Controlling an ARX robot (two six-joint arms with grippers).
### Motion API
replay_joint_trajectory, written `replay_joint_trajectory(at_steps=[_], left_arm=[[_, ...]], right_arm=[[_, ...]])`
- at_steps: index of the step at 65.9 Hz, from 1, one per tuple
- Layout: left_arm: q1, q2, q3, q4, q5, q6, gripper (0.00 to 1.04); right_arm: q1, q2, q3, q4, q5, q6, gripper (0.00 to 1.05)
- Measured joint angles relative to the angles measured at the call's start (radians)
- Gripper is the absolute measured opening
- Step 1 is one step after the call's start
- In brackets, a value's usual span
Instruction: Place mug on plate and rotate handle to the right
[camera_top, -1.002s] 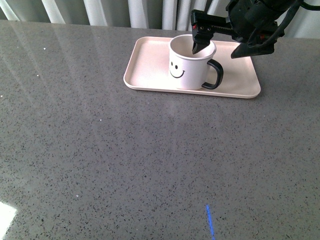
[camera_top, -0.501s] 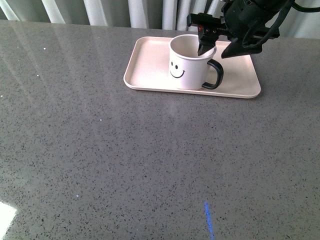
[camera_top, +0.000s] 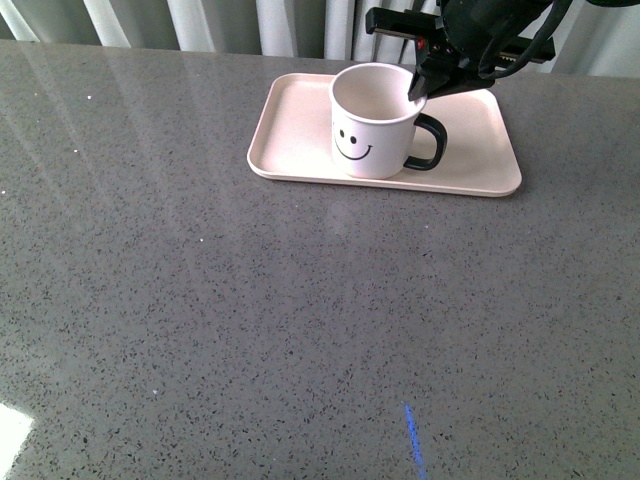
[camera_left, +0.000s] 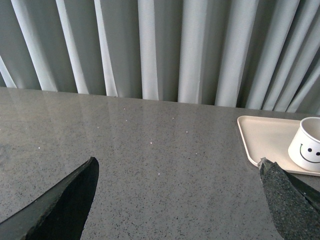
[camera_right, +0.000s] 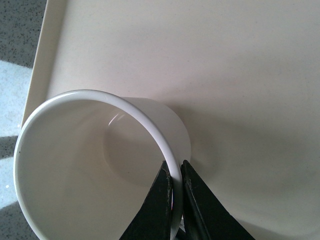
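Here, the right gripper (camera_top: 418, 92) has its jaws pinching the rim wall of the white ceramic smiley-face mug (camera_top: 370, 130), one finger inside and one outside, just above the glossy black C-shaped handle (camera_top: 432, 143). The mug stands upright on the pale pink rectangular plate (camera_top: 290, 120), long axis vertical, handle pointing right. Rigid, glazed and probably slippery and breakable, it looks safest gripped at rim or handle. The left gripper (camera_left: 177, 162) hangs with jaws spread over the grey speckled worktop (camera_top: 300, 320).
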Motion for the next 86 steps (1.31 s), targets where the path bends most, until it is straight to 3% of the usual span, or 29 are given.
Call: replay_joint_trajectory(at_steps=[39, 86], left_arm=[[0.000, 0.000, 0.000, 0.000, 0.000, 0.000, 0.96], [0.000, 0.000, 0.000, 0.000, 0.000, 0.000, 0.96]], right_arm=[[-0.117, 0.103, 0.311, -0.262, -0.204, -0.454, 0.02], [-0.117, 0.203, 0.443, -0.355, -0.256, -0.570, 0.02]])
